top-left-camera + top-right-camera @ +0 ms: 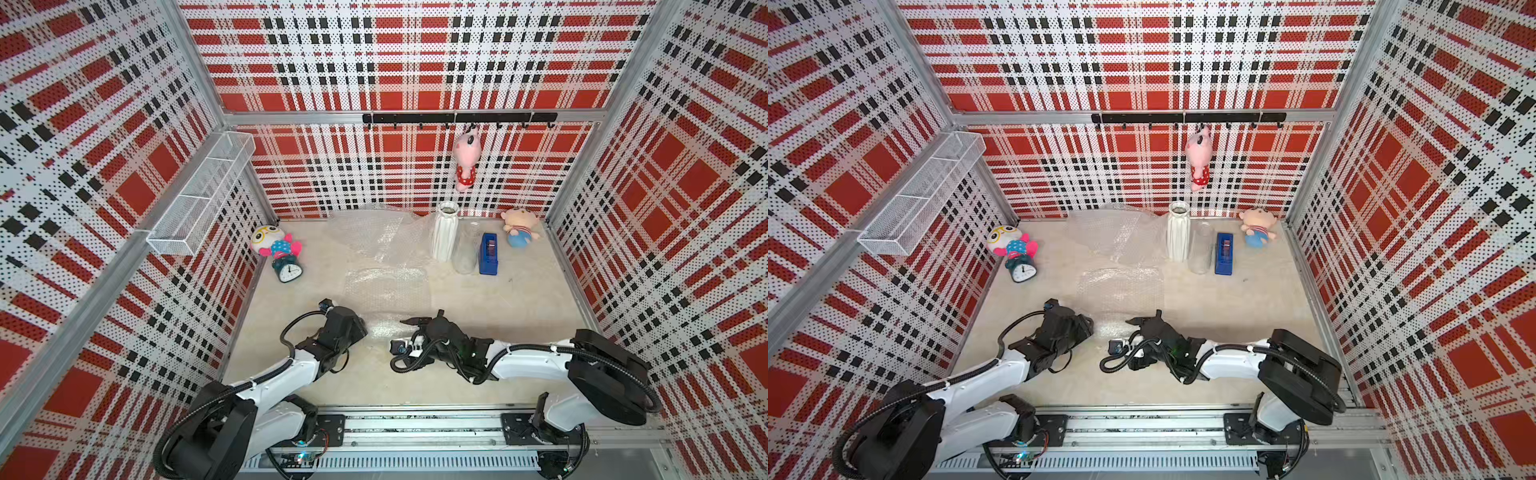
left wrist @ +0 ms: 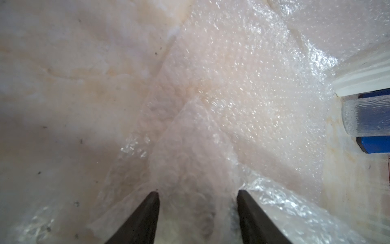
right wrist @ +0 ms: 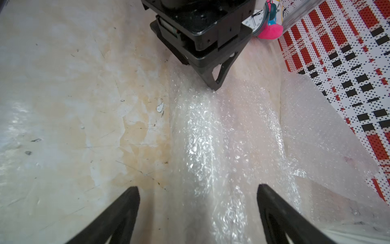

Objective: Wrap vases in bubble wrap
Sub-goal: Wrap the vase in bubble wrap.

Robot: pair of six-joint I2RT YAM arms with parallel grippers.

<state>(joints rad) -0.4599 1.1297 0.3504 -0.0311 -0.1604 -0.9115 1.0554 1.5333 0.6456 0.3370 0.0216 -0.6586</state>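
Left gripper (image 2: 197, 192) is standing half-open over a raised fold of clear, crinkled bubble wrap (image 1: 386, 291) mid-table; right gripper (image 3: 198, 188) is standing open astride it. More wrap is lying behind, reaching the tall white ribbed vase (image 1: 445, 232); the glass vase (image 1: 466, 253) is standing beside. Scuffed beige marbled tabletop (image 1: 519, 299) is bearing everything; red plaid walls (image 1: 415, 62) are enclosing it.

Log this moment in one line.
left gripper half-open over bubble wrap roll | right gripper open at other end | tall vase, glass vase unwrapped

Right fingers (image 3: 118, 213) spread wide, left fingers (image 2: 143, 217) half-parted — both held low.
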